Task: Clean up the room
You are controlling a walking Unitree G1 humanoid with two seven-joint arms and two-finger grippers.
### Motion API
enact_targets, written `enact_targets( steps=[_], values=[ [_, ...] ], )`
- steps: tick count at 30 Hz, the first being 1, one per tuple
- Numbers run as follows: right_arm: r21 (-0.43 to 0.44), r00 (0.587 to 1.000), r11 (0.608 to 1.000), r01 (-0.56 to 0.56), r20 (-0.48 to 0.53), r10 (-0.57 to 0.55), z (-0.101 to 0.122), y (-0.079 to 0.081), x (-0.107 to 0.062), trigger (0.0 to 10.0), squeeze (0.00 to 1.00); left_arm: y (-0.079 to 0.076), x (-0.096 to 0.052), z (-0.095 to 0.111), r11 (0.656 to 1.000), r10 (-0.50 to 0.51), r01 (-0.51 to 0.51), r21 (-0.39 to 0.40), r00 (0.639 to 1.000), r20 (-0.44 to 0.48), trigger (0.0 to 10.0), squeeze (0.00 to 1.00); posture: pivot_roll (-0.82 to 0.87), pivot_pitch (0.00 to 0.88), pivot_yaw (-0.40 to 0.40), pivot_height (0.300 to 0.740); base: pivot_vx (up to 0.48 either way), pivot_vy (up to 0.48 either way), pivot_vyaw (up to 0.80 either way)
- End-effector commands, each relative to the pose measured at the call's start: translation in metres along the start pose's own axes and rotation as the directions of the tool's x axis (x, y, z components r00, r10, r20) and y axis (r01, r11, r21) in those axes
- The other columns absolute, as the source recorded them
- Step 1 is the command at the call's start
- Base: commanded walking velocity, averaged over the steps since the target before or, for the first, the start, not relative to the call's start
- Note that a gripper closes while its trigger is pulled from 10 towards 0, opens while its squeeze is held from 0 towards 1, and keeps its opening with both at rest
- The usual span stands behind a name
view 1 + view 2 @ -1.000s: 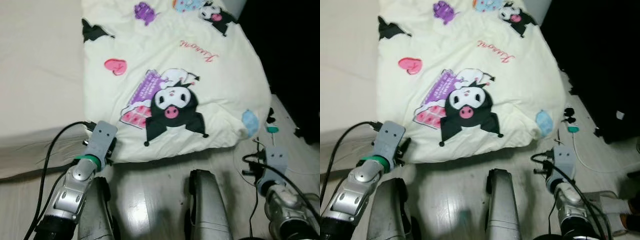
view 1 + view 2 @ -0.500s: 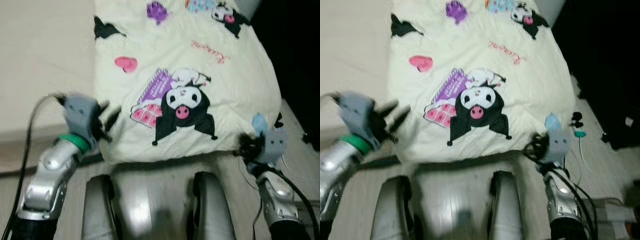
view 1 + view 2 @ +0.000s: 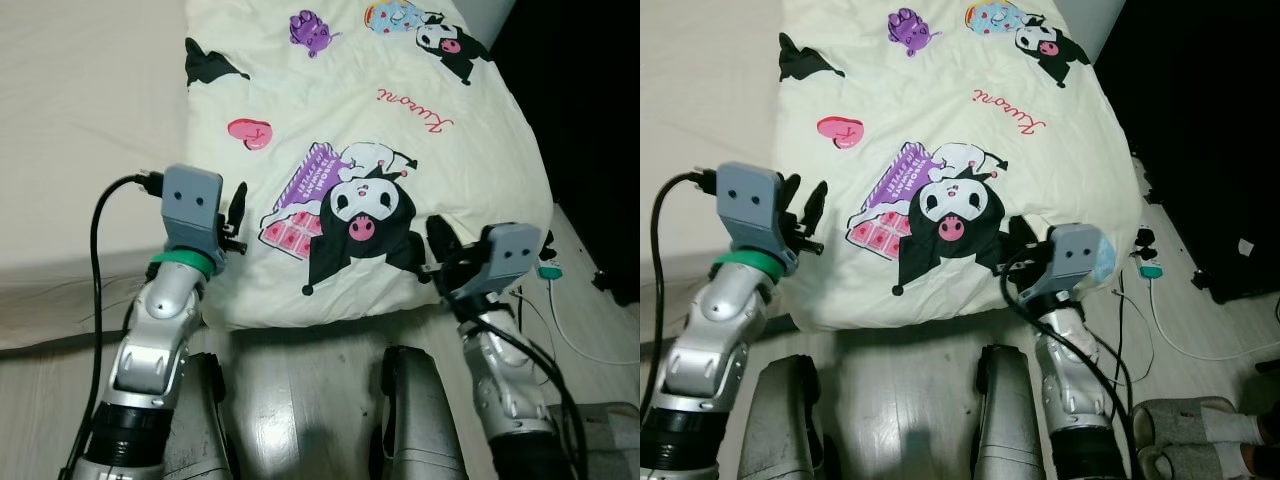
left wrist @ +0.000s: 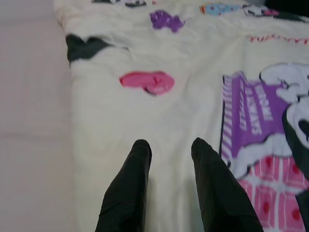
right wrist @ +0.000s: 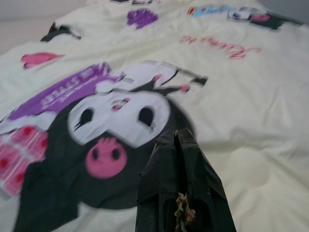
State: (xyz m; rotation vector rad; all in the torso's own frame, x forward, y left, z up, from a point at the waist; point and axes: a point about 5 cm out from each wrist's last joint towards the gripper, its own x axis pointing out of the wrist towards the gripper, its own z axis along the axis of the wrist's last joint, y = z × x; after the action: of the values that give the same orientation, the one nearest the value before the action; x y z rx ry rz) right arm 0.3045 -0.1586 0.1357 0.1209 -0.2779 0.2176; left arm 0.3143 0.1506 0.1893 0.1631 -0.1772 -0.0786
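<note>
A pale yellow blanket (image 3: 400, 130) printed with a black-and-white cartoon character, a purple box, a pink heart and red script lies spread across the bed (image 3: 80, 130), its near hem draped over the bed's near edge and its far end running up toward the bed's far edge. The blanket covers the right part of the bed, leaving the cream sheet bare along the left side. The left gripper (image 3: 236, 210) hovers above the blanket's left border near the bed's near edge; in the left wrist view its two black fingers (image 4: 130, 188) stand a little apart, jaws open, with nothing between them, pointing toward the pink heart. The right gripper (image 3: 440, 240) sits over the blanket near its near right corner, just beside the cartoon character's dark body; in the right wrist view its fingers (image 5: 181, 179) press together, jaws closed, with no fabric visibly pinched. Past the bed's right side, on the pale wood floor (image 3: 910, 400), lie a white cable (image 3: 1170, 335) with a teal plug and a pair of grey slippers (image 3: 1185, 435).
</note>
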Motion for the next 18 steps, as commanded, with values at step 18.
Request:
enact_targets(
  steps=[18],
  values=[
    [0.0,0.998,1.0,0.005,-0.069,-0.005,-0.0092,0.0011,-0.005,10.0,0.0,-0.0108,0.0034,-0.0173,1.0,0.02,-0.02,0.01,0.999,-0.047,10.0,0.0,0.04,0.117,-0.017,0.606,0.0,0.0,0.0]
  ],
)
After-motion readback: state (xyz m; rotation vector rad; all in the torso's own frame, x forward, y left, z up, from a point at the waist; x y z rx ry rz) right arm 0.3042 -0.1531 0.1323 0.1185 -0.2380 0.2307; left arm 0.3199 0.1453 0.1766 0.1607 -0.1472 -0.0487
